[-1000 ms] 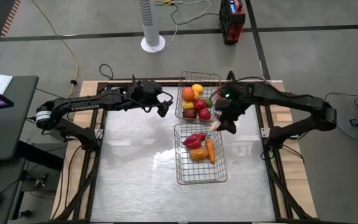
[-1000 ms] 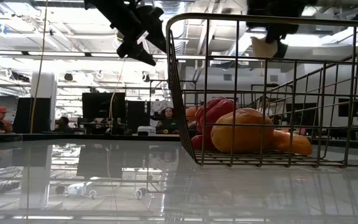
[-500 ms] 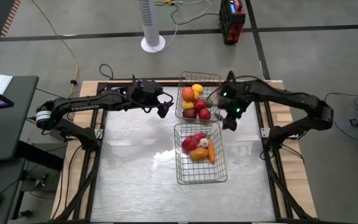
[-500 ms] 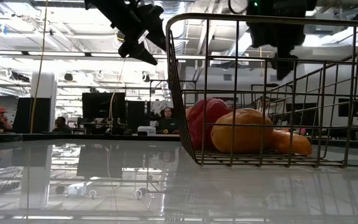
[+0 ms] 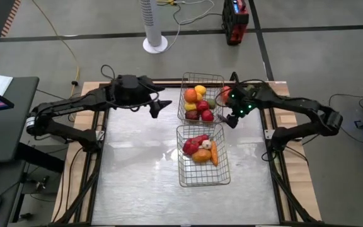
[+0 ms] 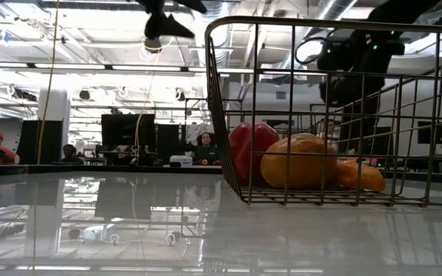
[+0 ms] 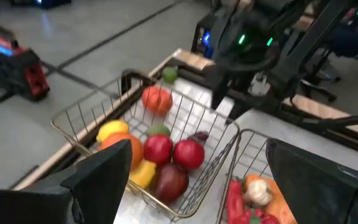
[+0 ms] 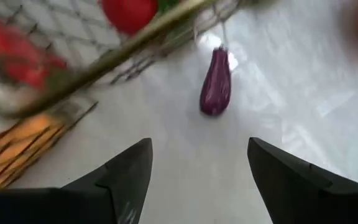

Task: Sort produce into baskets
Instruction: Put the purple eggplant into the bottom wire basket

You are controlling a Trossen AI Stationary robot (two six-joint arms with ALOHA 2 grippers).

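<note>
Two wire baskets stand mid-table. The far basket (image 5: pixel 183 94) holds oranges, lemons and red fruit. The near basket (image 5: pixel 181 170) holds red peppers (image 5: pixel 194 142), a pale garlic (image 5: pixel 205 144) and a carrot (image 5: pixel 213 153). A small purple eggplant (image 8: pixel 216 90) lies on the table by the baskets' right side. My right gripper (image 8: pixel 199 149) is open, pointing down just above and short of it. My left gripper (image 5: pixel 158 107) is open, raised left of the far basket. A tomato (image 7: pixel 157 99) and a lime (image 7: pixel 169 74) lie on the table to the right of the far basket.
The bare shiny tabletop (image 5: pixel 137 164) spreads left of and in front of the baskets. A black frame rail (image 5: pixel 266 135) runs along the table's right side close to my right arm. A white fan base (image 5: pixel 155 44) and a red box (image 5: pixel 235 22) stand on the floor beyond the table.
My right gripper has let go of the garlic, which dropped into the near basket beside the peppers. It then swung toward the far edge and sank low beside the baskets, tipping more steeply down. My left gripper has risen.
</note>
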